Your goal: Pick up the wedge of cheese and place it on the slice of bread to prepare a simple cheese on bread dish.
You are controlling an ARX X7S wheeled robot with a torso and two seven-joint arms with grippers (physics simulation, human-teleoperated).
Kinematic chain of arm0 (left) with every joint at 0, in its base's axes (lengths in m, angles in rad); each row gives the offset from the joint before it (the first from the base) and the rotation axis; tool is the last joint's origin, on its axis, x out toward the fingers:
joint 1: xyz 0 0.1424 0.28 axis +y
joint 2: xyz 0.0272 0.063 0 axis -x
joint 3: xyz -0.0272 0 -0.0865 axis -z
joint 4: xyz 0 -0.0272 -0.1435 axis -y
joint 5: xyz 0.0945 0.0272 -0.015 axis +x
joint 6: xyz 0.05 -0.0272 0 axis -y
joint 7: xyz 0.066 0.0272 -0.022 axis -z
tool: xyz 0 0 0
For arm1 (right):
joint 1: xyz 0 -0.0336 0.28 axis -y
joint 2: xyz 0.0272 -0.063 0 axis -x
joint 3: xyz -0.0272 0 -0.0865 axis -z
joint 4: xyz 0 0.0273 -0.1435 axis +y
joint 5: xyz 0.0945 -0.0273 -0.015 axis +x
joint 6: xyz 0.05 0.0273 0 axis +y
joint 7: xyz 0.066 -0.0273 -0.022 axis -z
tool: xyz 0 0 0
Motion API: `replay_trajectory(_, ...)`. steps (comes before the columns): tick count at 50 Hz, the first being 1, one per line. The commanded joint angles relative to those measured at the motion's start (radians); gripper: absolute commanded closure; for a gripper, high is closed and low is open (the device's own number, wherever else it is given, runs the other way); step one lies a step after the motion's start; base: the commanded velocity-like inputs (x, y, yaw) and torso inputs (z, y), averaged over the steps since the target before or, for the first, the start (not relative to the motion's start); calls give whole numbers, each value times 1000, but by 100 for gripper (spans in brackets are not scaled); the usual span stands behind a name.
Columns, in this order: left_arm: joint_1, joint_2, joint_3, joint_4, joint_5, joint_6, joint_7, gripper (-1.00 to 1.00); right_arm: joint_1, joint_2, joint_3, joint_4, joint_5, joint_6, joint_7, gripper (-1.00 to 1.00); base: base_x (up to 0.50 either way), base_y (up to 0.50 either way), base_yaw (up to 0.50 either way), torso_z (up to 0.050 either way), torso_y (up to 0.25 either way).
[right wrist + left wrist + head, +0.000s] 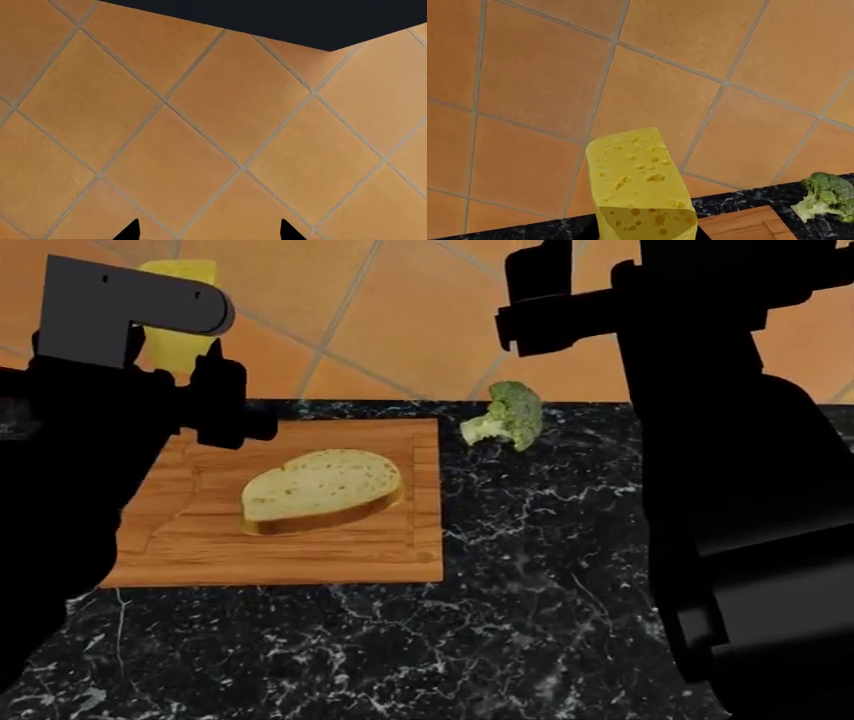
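Pale-yellow and pocked with small holes, the cheese [640, 187] sits clenched in our left gripper [171, 352], lifted off the counter [534, 570] and hanging over its far left edge, just beyond the far left corner of the board [387, 550]. We judge it a stiff, fairly dense block that will not sag or crush under a firm squeeze, though its smooth faces could slip; the broad flat sides are the place to hold it, as we seem to do now, thick end outward. The bread [323, 488] lies flat near the middle of the board, soft and light, so we should set the wedge down gently rather than drop it. Broccoli [503, 417] rests near the counter's far edge, apart from the board. Our right gripper [208, 231] hangs released, its tips spread and facing the tiled wall [200, 125].
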Motion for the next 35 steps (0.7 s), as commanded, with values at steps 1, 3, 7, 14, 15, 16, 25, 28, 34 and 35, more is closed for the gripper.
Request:
replay_trajectory(1,-7,-4,0,3,-14,17,-9,100,-12,3,3,-6,3,-3,7,-100,0,0,0,0,0)
replay_trajectory(3,-12,-13,16,34,-13,12,-5,100,-15,3,1,3,1,-14,5,-100,0,0,0,0,0)
replay_trajectory(7,-29,-15,-6,81,-29,-12,-14,100,-15,5,0,-1,3,-11,5,-100,0,0,0,0,-234)
replay_trajectory(14,-29,-13,-5,125,-42,-32,-23,100,-21,5,0,-1,4,-14,8,-100,0,0,0,0,-250)
replay_trajectory(15,-28,-13,-3,128,-43,-32,-22,100,-19,5,0,-2,5,-12,7,-100,0,0,0,0,-250)
replay_trajectory(16,-28,-14,-3,128,-44,-31,-22,100,-17,5,0,-1,5,-12,7,-100,0,0,0,0,-250)
replay_trajectory(25,-36,-17,-11,162,-63,-48,-24,100,-17,3,-6,10,4,-20,8,-100,0,0,0,0,-250)
replay_trajectory(28,-42,-17,-12,172,-68,-55,-26,100,-13,1,-7,9,5,-18,8,-100,0,0,0,0,-250)
replay_trajectory(34,-45,-19,-6,189,-75,-49,-20,100,-14,6,-6,2,8,-13,11,-100,0,0,0,0,-250)
replay_trajectory(35,-45,-18,-7,191,-77,-58,-25,100,-14,6,-5,2,8,-12,12,-100,0,0,0,0,-25)
